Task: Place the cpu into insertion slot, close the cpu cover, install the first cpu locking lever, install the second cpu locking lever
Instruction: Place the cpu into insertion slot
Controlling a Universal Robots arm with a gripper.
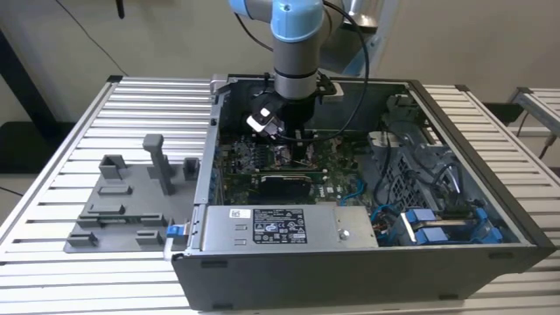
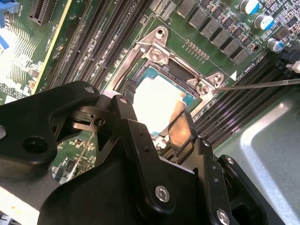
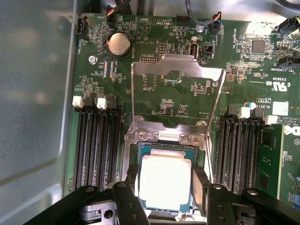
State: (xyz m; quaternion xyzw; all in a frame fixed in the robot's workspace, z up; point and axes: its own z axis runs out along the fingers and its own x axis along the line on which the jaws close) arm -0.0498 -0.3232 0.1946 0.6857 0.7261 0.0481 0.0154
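1. Hanging directly above the insertion slot (image 3: 164,149), the gripper (image 3: 165,174) straddles the cpu (image 2: 152,101); whether it clasps the chip or has let go, I cannot tell.
2. Judging by both wrist views, the cpu lies flat and square inside the insertion slot, so the first step looks done or all but done.
3. The cpu cover (image 3: 173,64) stands raised off the slot on its hinge, with the motherboard (image 3: 98,70) visible through its window; closing it is not yet done.
4. A thin silvery rod (image 2: 262,84), probably one locking lever, juts out sideways from the slot's corner, unlatched; both lever steps appear to remain.
5. White lettering is printed across the motherboard around the slot, and a white label (image 1: 278,226) sits on the grey box (image 1: 341,226) nearer the exterior camera than the slot.
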